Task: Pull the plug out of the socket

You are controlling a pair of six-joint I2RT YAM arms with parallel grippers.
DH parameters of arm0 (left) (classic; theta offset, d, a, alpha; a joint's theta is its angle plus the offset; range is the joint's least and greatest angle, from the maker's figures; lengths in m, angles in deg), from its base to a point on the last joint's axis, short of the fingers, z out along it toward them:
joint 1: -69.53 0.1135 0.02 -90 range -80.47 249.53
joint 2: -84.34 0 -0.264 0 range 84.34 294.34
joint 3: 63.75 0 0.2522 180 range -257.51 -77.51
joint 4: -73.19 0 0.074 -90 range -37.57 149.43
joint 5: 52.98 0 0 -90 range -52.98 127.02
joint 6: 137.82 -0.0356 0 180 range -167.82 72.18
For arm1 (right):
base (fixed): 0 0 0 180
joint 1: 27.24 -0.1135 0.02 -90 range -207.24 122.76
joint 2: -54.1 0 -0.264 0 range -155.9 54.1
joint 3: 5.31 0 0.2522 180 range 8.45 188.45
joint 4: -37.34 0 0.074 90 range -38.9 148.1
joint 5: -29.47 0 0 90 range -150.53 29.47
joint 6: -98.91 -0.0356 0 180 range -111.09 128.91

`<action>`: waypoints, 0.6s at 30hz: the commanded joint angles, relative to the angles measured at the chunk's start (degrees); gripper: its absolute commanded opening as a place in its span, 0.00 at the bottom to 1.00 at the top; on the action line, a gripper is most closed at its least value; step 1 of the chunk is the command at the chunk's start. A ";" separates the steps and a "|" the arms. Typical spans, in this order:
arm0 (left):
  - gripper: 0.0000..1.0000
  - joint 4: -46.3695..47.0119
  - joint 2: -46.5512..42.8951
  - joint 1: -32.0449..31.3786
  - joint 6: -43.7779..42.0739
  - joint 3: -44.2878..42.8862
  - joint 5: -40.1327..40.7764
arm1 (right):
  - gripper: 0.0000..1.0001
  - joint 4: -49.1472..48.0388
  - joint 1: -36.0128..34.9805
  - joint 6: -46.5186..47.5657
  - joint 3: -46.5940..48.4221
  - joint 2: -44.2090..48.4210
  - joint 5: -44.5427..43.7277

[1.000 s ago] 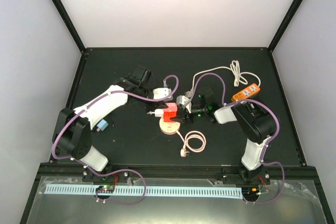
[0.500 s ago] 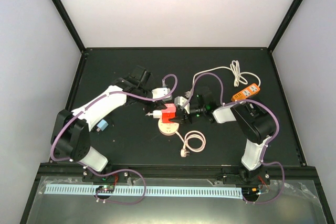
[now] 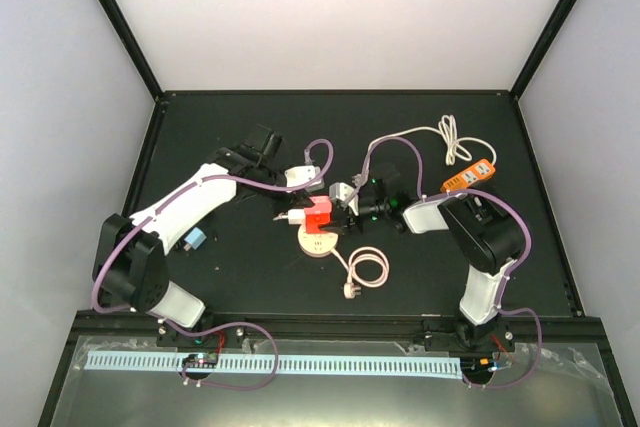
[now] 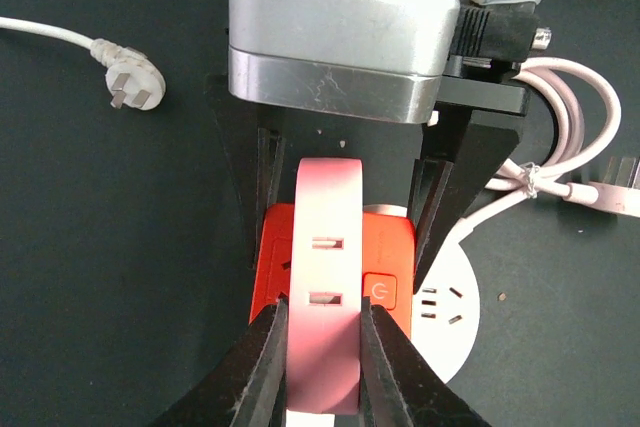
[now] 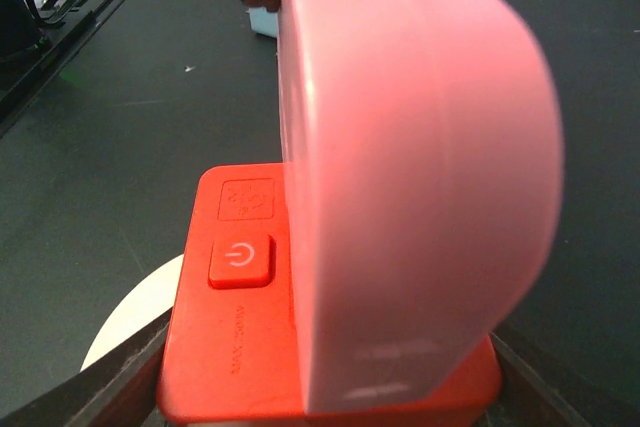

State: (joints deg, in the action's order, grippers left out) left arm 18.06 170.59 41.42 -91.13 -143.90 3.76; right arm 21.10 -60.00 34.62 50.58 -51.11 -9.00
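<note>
Plug (image 3: 296,218), pale pink, sits pushed into a red socket cube (image 3: 322,211) near the middle of the black desk (image 3: 250,282). The cube's edge overlaps a round white socket disc (image 3: 320,243). From the top camera, the left end effector (image 3: 297,205) meets the plug from the left and the right end effector (image 3: 338,213) meets the cube from the right. Their grip is too small to judge there. An orange power strip (image 3: 468,176) lies well apart on the right.

On the left wrist camera, the left end effector's fingers (image 4: 262,357) press both sides of the plug, closed on it. Opposite, the right one's black fingers (image 4: 440,197) flank the cube, touching its sides. A white three-pin plug (image 4: 128,82) lies loose on the desk.

On the right wrist camera, the plug fills the frame, seated in the cube beside its power button (image 5: 240,260). The right fingers (image 5: 125,382) sit at the cube's lower corners, clamped on it.
</note>
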 commanded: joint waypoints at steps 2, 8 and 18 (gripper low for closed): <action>0.01 -0.84 -4.08 0.81 1.32 -3.12 -6.00 | 0.17 0.88 0.32 1.09 1.03 -1.58 -3.01; 0.02 0.03 -4.25 1.40 2.18 -2.38 -6.44 | 0.14 2.88 -0.37 2.80 1.54 -1.82 -3.82; 0.02 -0.58 -5.67 1.49 0.43 -2.21 -4.95 | 0.12 5.32 -1.14 3.45 3.03 -2.89 -5.88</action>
State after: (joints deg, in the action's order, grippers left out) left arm 16.82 169.20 42.60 -90.60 -143.90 3.55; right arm 23.57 -61.22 37.14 52.75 -51.83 -10.47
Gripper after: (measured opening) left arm 0.178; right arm 0.662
